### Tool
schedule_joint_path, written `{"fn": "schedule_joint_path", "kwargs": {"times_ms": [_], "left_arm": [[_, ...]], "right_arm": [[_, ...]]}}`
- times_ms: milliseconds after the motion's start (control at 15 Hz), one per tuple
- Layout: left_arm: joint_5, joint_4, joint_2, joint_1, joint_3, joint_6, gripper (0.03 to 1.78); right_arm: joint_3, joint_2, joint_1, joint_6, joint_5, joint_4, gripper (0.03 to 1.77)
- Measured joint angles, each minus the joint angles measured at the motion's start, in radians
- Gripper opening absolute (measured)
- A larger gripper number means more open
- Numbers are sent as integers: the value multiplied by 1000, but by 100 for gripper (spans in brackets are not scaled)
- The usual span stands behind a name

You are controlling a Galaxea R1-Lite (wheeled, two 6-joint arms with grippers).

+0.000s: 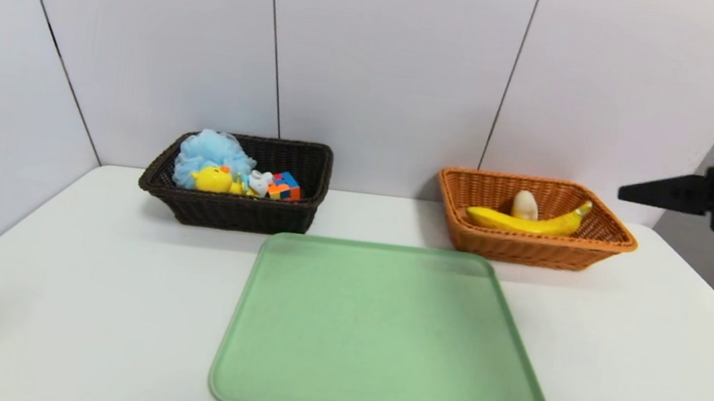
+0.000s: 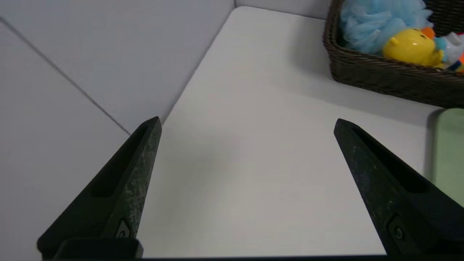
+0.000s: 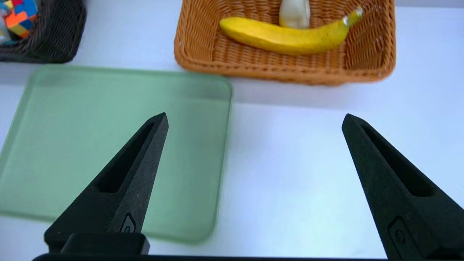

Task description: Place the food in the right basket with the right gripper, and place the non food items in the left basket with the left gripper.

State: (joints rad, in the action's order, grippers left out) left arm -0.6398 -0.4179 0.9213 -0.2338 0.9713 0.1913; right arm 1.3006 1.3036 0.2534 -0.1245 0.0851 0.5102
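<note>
The left end effector (image 2: pixel 247 117) hangs over the far left of the tabletop (image 1: pixel 83 304), its 2 fingers spread wide with nothing between them. Bare tabletop lies below it, and a wall (image 2: pixel 90 65) rises to its left.

Ahead of the left end effector and to its right sits the dark basket (image 1: pixel 244 214), its long axis running left to right. It holds 4 non-food items: a blue mesh puff (image 1: pixel 209 153) at the left, a yellow duck (image 1: pixel 213 179) in front of the puff, a small white figure (image 1: pixel 259 183), and a colored cube (image 1: pixel 284 187) at the right of the group.

Between the 2 end effectors lies the green tray (image 1: pixel 381 338), bare inside its raised rim, with open tabletop on both sides.

The orange basket (image 1: pixel 526 250) stands ahead of the right end effector (image 3: pixel 256 114), also long from left to right. Inside are 2 food items: the banana (image 1: pixel 522 223) lies lengthwise, its stem pointing right and slightly up, and a pale, rounded item (image 1: pixel 524 205) stands upright behind it.

The right end effector hovers above the tabletop's right side, fingers wide and empty, clear of the basket's rim.
</note>
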Motion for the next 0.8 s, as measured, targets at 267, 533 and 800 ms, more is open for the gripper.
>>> {"fn": "schedule_joint_path", "kwargs": {"times_ms": [267,533,800], "left_arm": [[-1,-17,-176,120,-48,-98,169],[-11,-77,-439,156,-164,-190,169],[6,-152,-664,209,-281,-220,169]], "right_arm": [[-240,-289,-70,-4,0,-5,168],[-498,-585,-127,-3,9,-84,169],[-700,-863,-170,7,51,-200,169]]}}
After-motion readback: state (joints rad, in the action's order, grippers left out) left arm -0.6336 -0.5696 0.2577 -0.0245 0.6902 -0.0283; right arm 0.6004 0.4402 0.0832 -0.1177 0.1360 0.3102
